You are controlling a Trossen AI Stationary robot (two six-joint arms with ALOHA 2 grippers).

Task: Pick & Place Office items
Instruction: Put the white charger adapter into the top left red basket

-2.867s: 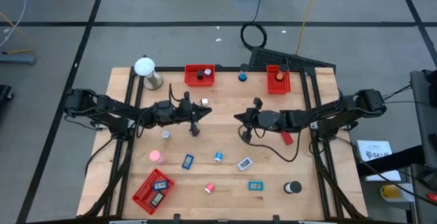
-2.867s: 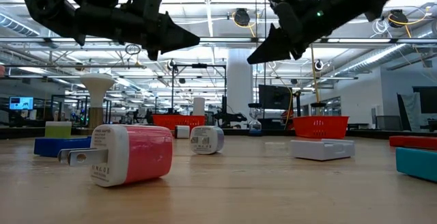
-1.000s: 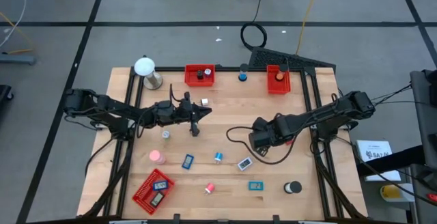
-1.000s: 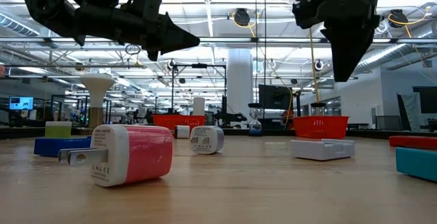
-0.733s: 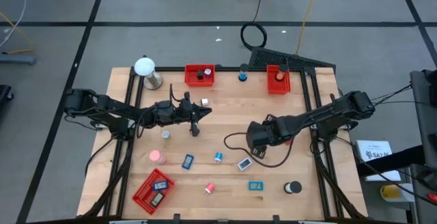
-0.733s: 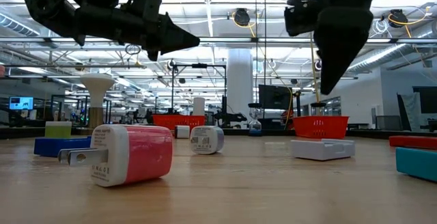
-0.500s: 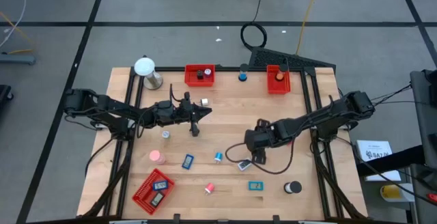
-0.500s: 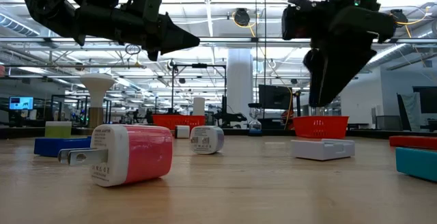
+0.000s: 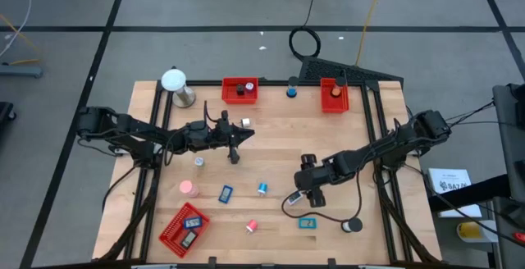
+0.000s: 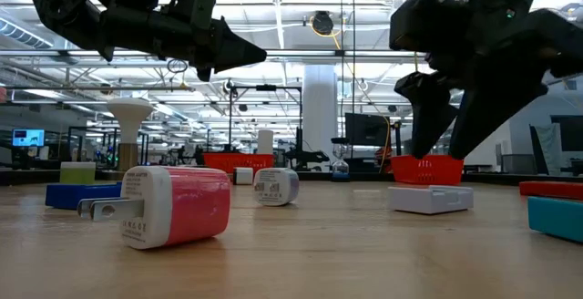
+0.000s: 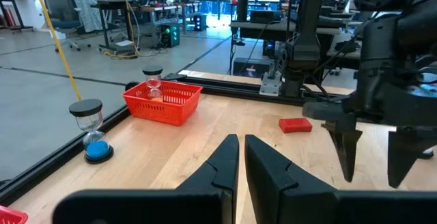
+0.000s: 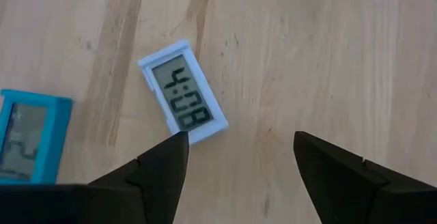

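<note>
1. Office items lie scattered over the wooden counter (image 9: 271, 150): a white digital clock (image 12: 183, 91), a teal one (image 9: 307, 224), a pink charger plug (image 10: 173, 205), a blue flat piece (image 9: 225, 193), a small blue-and-white charger plug, a black roll (image 9: 353, 225) and a small red-and-white charger plug.
2. Right gripper (image 9: 310, 197) hangs above the white digital clock, which lies flat on the counter near the front, showing its digits; the fingers (image 12: 160, 166) are spread wide apart and hold nothing.
3. In the right wrist view the clock sits just ahead of the gap between the fingers, nearer one finger, with the teal clock off to one side.
4. Left gripper (image 9: 238, 139) hovers over the middle-left of the counter, its fingers (image 11: 224, 159) pressed nearly together with nothing between them.
5. Two red mesh trays (image 9: 239, 90) stand along the far edge, with a third (image 9: 184, 230) at the front left corner holding two flat pieces.
</note>
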